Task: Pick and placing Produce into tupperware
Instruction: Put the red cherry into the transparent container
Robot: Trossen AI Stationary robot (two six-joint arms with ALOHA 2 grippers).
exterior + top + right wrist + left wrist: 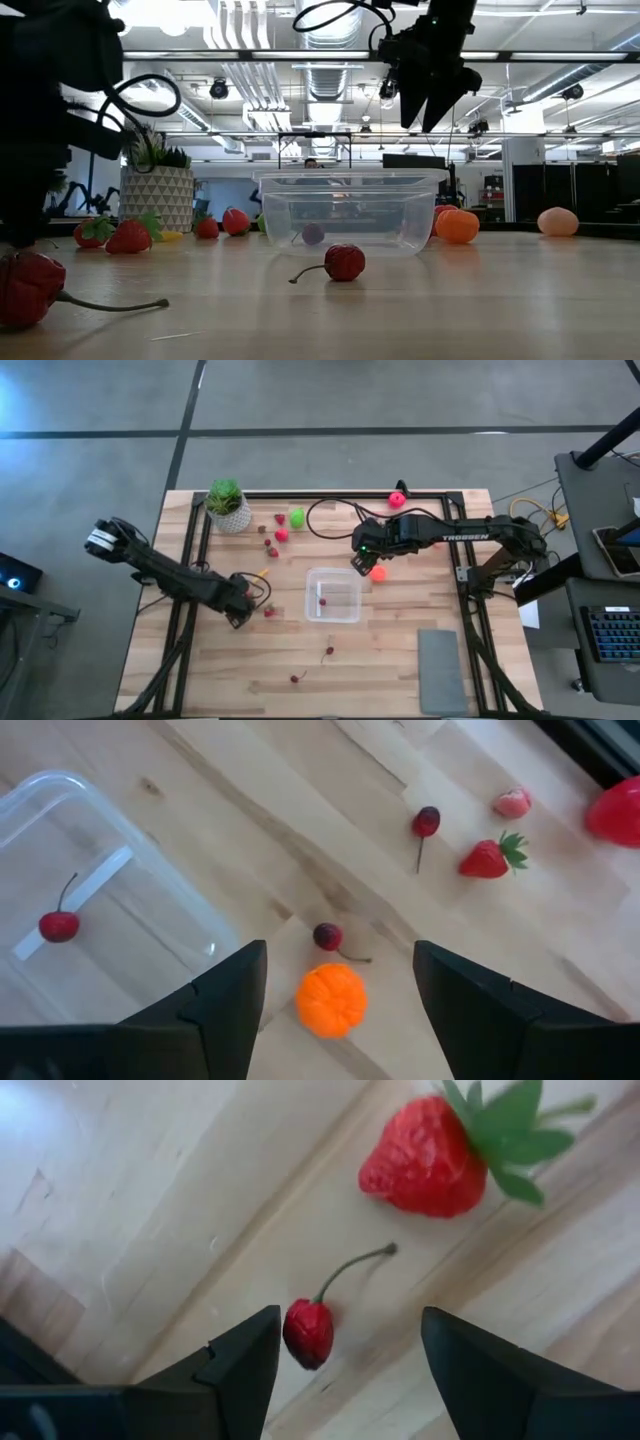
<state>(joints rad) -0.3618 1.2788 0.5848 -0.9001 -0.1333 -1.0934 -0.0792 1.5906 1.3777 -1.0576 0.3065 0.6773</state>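
Note:
The clear tupperware (333, 595) (350, 210) stands mid-table with one cherry (58, 925) inside. My left gripper (240, 612) points down at the table left of it, open. A small red cherry (308, 1332) lies on the wood between its fingers, close to one finger, with a strawberry (430, 1155) just beyond. My right gripper (365, 563) (430, 100) hangs open high above the tupperware's far right corner, over an orange ball (332, 1000) and a cherry (327, 935). More produce lies on the table: a green piece (297, 517), red pieces (282, 535) and a pink ball (397, 499).
A potted green plant (228, 505) stands at the far left. A flat grey pad (440, 670) lies at the near right. Two loose cherries (330, 651) (297, 678) lie near the front edge. A black cable (335, 510) loops across the far side.

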